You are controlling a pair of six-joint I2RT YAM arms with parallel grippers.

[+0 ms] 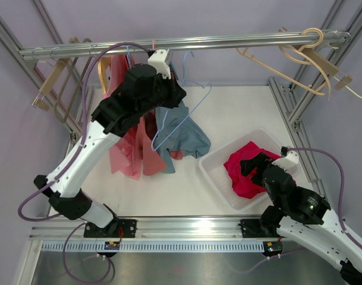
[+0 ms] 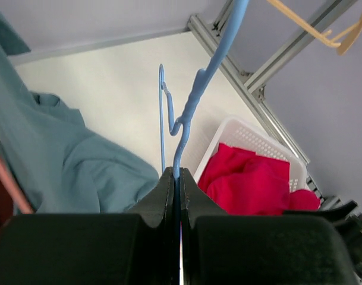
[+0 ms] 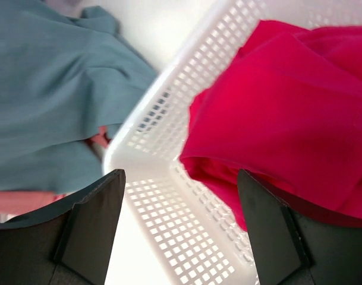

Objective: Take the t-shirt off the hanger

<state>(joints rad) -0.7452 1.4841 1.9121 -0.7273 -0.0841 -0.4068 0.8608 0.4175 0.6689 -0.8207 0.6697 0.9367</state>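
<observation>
Right wrist view: right gripper [image 3: 181,178] hangs over the white perforated plastic basket [image 3: 163,130], which sits at the near right corner of the white table [image 1: 175,190]. Jaws spread wide, nothing between them. Crumpled red t-shirt [image 3: 287,101] lies inside the basket, off any hanger. That is where a removed shirt belongs, so the task looks close to done. Basket wall stands just below the fingers; a low pull-away could catch it.

Midway from left to right, toward the far edge: left gripper [image 2: 176,176], jaws pinched tight on the thin blue wire hanger [image 2: 195,95], which shows bare. Held raised, probably to keep it steady and clear of cloth. Teal-grey cotton garment [image 2: 62,160] drapes just beside the hanger; touching or not, cannot tell. Pink garments [image 1: 124,154] hang under that arm and crowd its path.

Far edge: silver metal rail [image 1: 228,43], pale wooden hangers [image 1: 299,56] at its right end, well apart from both grippers.
</observation>
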